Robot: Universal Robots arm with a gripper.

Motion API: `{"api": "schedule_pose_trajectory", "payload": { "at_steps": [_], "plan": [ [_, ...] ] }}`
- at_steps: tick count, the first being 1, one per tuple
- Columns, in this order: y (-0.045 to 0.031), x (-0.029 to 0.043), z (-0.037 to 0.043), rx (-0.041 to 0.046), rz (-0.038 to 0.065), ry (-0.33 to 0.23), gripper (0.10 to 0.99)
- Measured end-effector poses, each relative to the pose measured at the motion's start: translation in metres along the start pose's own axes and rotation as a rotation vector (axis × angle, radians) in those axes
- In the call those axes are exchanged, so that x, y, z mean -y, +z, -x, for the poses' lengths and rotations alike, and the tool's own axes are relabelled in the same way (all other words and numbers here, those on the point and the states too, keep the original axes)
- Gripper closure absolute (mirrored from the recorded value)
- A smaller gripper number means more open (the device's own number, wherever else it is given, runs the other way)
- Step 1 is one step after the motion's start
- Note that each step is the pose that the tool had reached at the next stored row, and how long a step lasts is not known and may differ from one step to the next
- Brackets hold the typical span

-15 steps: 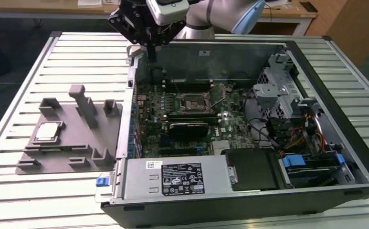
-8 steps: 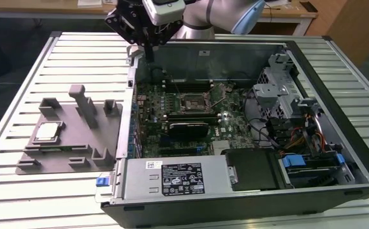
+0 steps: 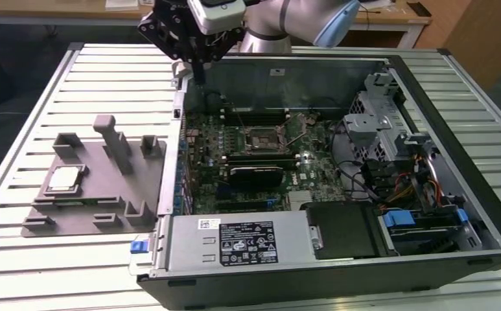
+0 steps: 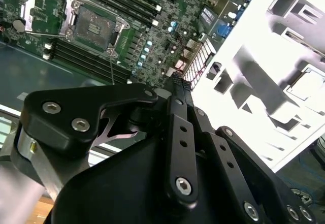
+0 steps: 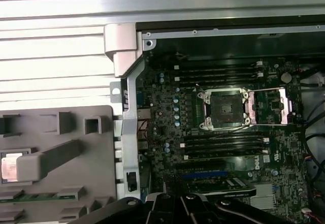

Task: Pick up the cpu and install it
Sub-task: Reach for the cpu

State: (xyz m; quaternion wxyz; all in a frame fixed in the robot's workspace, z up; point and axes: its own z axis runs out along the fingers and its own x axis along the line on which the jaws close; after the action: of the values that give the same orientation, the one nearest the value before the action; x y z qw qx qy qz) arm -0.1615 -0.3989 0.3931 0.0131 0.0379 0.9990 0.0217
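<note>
The cpu (image 3: 64, 179) lies flat in a recess of the grey fixture plate (image 3: 103, 214), at the exterior view's left, outside the case. Its silver top also shows in the second wrist view as the cpu (image 4: 310, 84), and in the first wrist view the cpu (image 5: 9, 165) sits partly behind a post. My gripper (image 3: 200, 76) hangs above the case's far left corner, well away from the cpu, fingers closed together on nothing; in the second wrist view the gripper (image 4: 177, 79) tapers to one tip. The motherboard socket (image 3: 263, 137) is bare, its retention frame (image 5: 266, 104) swung open.
The open computer case (image 3: 457, 214) stands on a slatted metal table (image 3: 25, 91). Inside are memory slots (image 5: 218, 72), a drive cage (image 3: 384, 123), cables (image 3: 406, 188) and a power supply (image 3: 233, 241). Upright posts (image 3: 112, 139) rise from the fixture plate near the cpu.
</note>
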Motion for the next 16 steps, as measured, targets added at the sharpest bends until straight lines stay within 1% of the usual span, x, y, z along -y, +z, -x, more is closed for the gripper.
{"api": "schedule_pose_trajectory", "payload": {
  "at_steps": [9, 10, 16],
  "plan": [
    [0.0000, 0.0005, -0.0067, 0.0000, 0.000, 0.000, 0.980],
    [0.0001, 0.0020, -0.0258, 0.0000, 0.000, 0.000, 0.980],
    [0.0007, 0.0029, -0.0372, 0.0001, 0.000, 0.000, 0.980]
  ]
}}
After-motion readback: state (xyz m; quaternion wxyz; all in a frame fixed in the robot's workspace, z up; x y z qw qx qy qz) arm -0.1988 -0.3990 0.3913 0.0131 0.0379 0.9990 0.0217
